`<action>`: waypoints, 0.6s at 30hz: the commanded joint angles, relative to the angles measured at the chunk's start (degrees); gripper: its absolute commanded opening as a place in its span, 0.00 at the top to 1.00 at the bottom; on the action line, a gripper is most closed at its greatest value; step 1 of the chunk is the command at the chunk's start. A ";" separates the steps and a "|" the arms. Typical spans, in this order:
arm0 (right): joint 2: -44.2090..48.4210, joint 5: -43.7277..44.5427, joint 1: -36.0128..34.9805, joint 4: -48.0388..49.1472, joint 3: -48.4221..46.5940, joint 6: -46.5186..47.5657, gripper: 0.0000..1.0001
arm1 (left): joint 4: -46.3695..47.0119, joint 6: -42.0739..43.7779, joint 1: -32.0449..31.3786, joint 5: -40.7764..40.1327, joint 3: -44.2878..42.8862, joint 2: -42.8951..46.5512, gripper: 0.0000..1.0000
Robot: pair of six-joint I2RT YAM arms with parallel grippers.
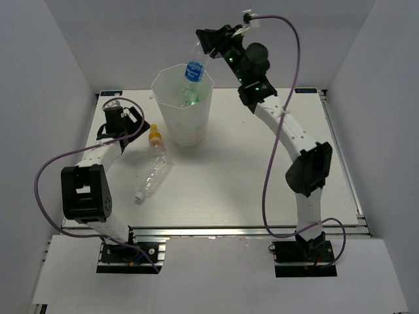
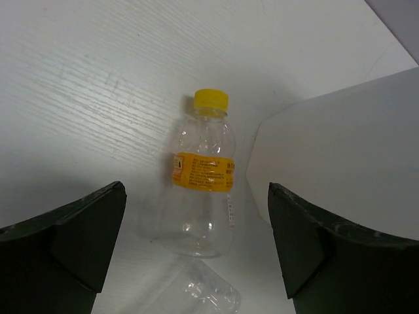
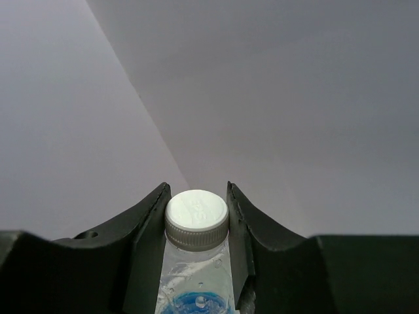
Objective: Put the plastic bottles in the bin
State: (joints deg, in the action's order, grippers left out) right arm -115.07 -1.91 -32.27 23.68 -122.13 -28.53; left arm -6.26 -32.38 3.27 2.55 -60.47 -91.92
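Plastic blue-labelled bottle (image 1: 194, 72) at bin (image 1: 196, 123) mouth, right gripper (image 3: 196, 193) jaws grasping its neck; left gripper (image 2: 196, 190) jaws released by yellow-capped bottle (image 2: 201, 176).

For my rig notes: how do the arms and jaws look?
The left arm and right arm have white links and black joint housings. A purple cable loops beside each. Green lights glow on the right one. The jaws are dark wedges.
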 commanded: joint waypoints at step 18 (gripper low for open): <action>-2.28 10.96 -5.43 -3.29 -1.19 9.45 0.11 | 3.54 1.27 -4.76 4.31 -1.23 -12.31 0.02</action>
State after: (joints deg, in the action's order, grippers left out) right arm -123.46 5.43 -37.89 18.83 -123.70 -23.07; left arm -2.79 -31.68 -0.80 7.01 -59.20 -104.25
